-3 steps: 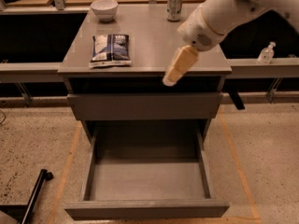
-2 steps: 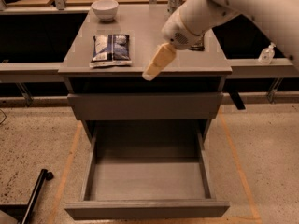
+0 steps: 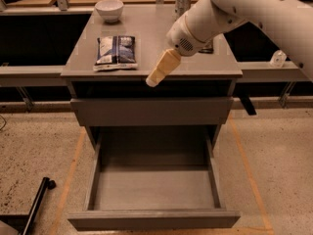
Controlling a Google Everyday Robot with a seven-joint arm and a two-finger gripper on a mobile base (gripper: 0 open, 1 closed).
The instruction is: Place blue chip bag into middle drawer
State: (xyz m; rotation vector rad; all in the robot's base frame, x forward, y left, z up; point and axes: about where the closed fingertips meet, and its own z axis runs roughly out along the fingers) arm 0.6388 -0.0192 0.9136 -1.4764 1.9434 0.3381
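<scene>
The blue chip bag (image 3: 116, 51) lies flat on the left part of the grey cabinet top (image 3: 151, 67). The middle drawer (image 3: 154, 219) is pulled wide open below, and its grey floor is bare. My gripper (image 3: 153, 78) hangs at the end of the white arm (image 3: 230, 13), over the front edge of the cabinet top. It is just right of the bag and a little nearer the front, and it holds nothing.
A white bowl (image 3: 109, 9) and a metal can (image 3: 182, 1) stand at the back of the top. A small dark packet (image 3: 208, 47) is partly hidden behind the arm. The upper drawer (image 3: 151, 111) is closed. A black pole (image 3: 36, 204) lies on the floor at lower left.
My gripper has moved left along the front of the cabinet top, closer to the blue chip bag. The bag and the drawer have not moved.
</scene>
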